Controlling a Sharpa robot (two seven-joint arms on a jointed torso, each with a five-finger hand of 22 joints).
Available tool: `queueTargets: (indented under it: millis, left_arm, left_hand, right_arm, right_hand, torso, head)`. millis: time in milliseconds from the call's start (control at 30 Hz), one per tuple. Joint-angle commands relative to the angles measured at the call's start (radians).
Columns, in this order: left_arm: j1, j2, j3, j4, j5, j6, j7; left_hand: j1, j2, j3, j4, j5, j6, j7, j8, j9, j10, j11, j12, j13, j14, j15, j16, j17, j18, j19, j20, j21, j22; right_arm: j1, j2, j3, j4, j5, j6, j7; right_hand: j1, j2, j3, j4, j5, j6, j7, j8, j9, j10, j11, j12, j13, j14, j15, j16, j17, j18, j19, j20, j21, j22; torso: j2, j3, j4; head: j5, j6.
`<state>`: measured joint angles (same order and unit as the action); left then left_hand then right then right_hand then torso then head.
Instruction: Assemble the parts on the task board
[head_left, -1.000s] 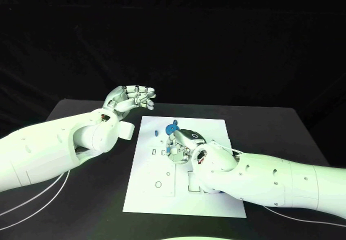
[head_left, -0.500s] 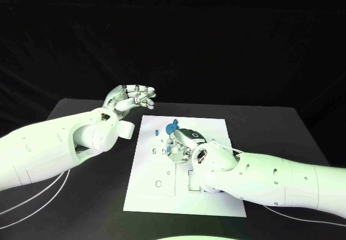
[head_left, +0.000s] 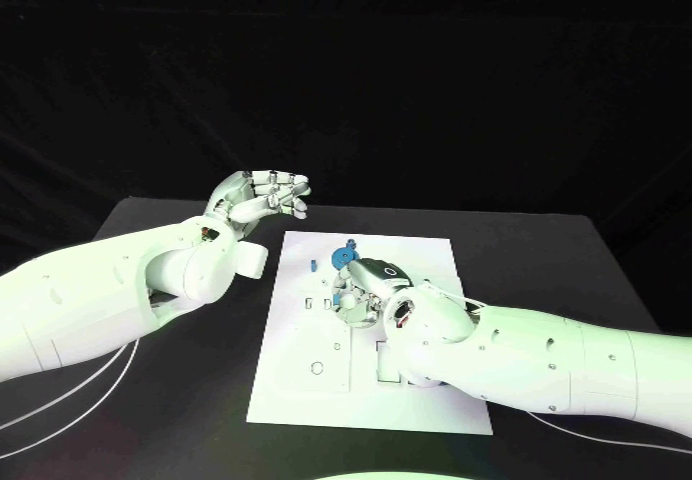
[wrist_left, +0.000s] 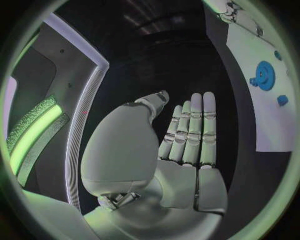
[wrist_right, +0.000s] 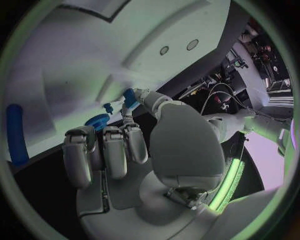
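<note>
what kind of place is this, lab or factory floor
Most likely a robotics lab test bench. A black table against a dark backdrop carries one white task board with a blue gear-like part, and the right hand works over it while the left hand is raised.

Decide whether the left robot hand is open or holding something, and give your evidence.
Open: the left robot hand is raised beside the task board, fingers extended side by side, nothing in it.

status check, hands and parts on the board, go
Left hand raised off the task board, holding nothing. Right hand low over the board, pinching a small blue part. Blue gear beside it. Nothing blocking.
</note>
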<state>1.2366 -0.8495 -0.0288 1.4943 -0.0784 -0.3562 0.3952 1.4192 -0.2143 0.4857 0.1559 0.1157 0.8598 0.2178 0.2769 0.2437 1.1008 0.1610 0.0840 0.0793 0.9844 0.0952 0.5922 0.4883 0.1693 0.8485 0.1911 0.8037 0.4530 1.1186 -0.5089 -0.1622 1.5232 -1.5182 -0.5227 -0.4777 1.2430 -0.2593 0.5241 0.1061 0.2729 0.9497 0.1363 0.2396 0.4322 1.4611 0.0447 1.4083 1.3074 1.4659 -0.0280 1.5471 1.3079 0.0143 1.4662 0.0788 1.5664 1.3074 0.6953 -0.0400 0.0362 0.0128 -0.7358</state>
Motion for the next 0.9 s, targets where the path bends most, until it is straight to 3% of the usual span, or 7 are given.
queueTargets:
  millis: [33, 400, 433, 500, 633, 767, 900]
  left_arm:
    - [0.000, 0.001, 0.001, 0.001, -0.001, 0.019, 0.002]
    - [0.000, 0.001, 0.000, -0.001, -0.002, 0.019, 0.001]
    - [0.000, 0.001, 0.000, -0.001, -0.002, 0.019, 0.001]
    - [0.000, 0.001, 0.000, -0.002, -0.002, 0.019, 0.001]
    - [0.000, 0.001, -0.001, -0.006, -0.007, 0.022, -0.008]
    - [0.000, 0.004, -0.002, -0.014, -0.026, 0.026, -0.029]
    - [0.000, 0.006, -0.002, -0.022, -0.063, 0.028, -0.066]
  left_hand:
    - [-0.001, 0.001, 0.000, -0.001, -0.004, -0.007, 0.008, 0.005, 0.001, -0.003, -0.002, 0.002, 0.001, -0.010, 0.000, 0.006, 0.001, 0.013, -0.007, -0.001, 0.005, 0.002]
    - [0.001, 0.000, 0.000, -0.002, -0.004, -0.008, 0.008, 0.005, 0.001, -0.004, -0.002, 0.001, 0.001, -0.010, 0.000, 0.006, 0.001, 0.013, -0.008, -0.001, 0.005, 0.002]
    - [0.001, 0.000, 0.000, -0.002, -0.004, -0.008, 0.008, 0.005, 0.001, -0.004, -0.002, 0.001, 0.001, -0.010, 0.000, 0.006, 0.001, 0.013, -0.008, -0.001, 0.005, 0.002]
    - [0.001, 0.000, 0.000, -0.002, -0.004, -0.008, 0.008, 0.005, 0.001, -0.004, -0.002, 0.001, 0.001, -0.010, 0.000, 0.006, 0.001, 0.013, -0.008, -0.001, 0.005, 0.002]
    - [0.001, 0.000, 0.000, -0.003, -0.005, -0.009, 0.008, 0.005, 0.002, -0.005, -0.002, 0.001, 0.001, -0.011, 0.000, 0.006, 0.001, 0.013, -0.009, -0.001, 0.006, 0.002]
    - [-0.013, -0.005, -0.009, 0.005, -0.006, -0.013, 0.009, 0.004, 0.002, -0.007, -0.001, 0.002, 0.001, -0.010, 0.002, 0.010, 0.001, 0.013, -0.011, 0.001, 0.007, 0.002]
    - [-0.053, -0.006, -0.044, 0.038, -0.002, -0.032, -0.001, 0.008, 0.009, 0.025, -0.015, 0.059, 0.029, 0.031, -0.013, 0.099, 0.045, 0.015, 0.017, -0.008, 0.030, 0.008]
  right_arm:
    - [-0.001, 0.000, 0.000, 0.000, -0.010, 0.015, 0.016]
    - [-0.001, -0.002, -0.001, 0.003, -0.011, -0.003, 0.030]
    - [-0.001, -0.003, -0.001, 0.004, -0.011, -0.009, 0.032]
    - [-0.001, -0.005, -0.001, 0.007, -0.015, -0.023, 0.037]
    - [-0.001, -0.016, -0.001, 0.019, -0.030, -0.067, 0.050]
    - [0.007, -0.040, 0.001, 0.039, -0.025, -0.120, 0.082]
    - [0.033, -0.083, 0.007, 0.070, 0.059, -0.163, 0.155]
  right_hand:
    - [-0.003, -0.007, -0.011, 0.001, -0.003, -0.008, 0.002, -0.007, -0.002, -0.003, 0.009, -0.006, 0.129, 0.085, 0.011, -0.007, 0.172, -0.014, 0.105, 0.009, 0.004, 0.263]
    - [-0.008, -0.023, -0.053, 0.006, -0.002, -0.042, 0.012, -0.031, -0.014, -0.019, 0.019, -0.024, 0.116, 0.084, 0.020, -0.008, 0.168, -0.014, 0.105, 0.018, 0.004, 0.263]
    - [-0.010, -0.019, -0.092, 0.005, -0.109, -0.049, 0.011, -0.035, -0.016, -0.021, 0.021, -0.026, 0.115, 0.084, 0.021, -0.009, 0.167, -0.014, 0.105, 0.020, 0.004, 0.263]
    - [0.022, 0.004, -0.173, 0.018, -0.129, -0.057, 0.017, -0.040, -0.020, -0.028, 0.022, -0.032, 0.110, 0.083, 0.026, -0.010, 0.166, -0.014, 0.105, 0.024, 0.004, 0.263]
    - [0.074, 0.030, -0.324, 0.075, -0.130, -0.074, 0.021, -0.050, -0.036, -0.034, 0.029, -0.038, 0.104, 0.083, 0.029, -0.011, 0.164, -0.014, 0.105, 0.028, 0.004, 0.263]
    - [0.118, 0.039, -0.384, 0.119, -0.127, -0.087, 0.026, -0.057, -0.046, -0.040, 0.033, -0.045, 0.096, 0.083, 0.032, -0.012, 0.163, -0.014, 0.105, 0.031, 0.004, 0.263]
    - [0.155, 0.047, -0.406, 0.154, -0.116, -0.086, 0.027, -0.054, -0.049, -0.038, 0.035, -0.041, 0.098, 0.082, 0.034, -0.013, 0.159, -0.014, 0.105, 0.033, 0.004, 0.263]
  torso:
    - [0.001, 0.0002, -0.0008]
    - [0.001, 0.0006, 0.0004]
    - [0.001, 0.0008, 0.0004]
    - [0.001, 0.0008, -0.0002]
    - [0.000, 0.0009, -0.0009]
    - [-0.004, 0.0022, -0.0024]
    - [-0.008, 0.0043, -0.0055]
  head:
    - [0.001, 0.001]
    - [0.000, 0.000]
    - [0.000, 0.000]
    - [0.000, 0.000]
    - [0.002, 0.003]
    - [0.003, 0.008]
    - [0.005, 0.014]
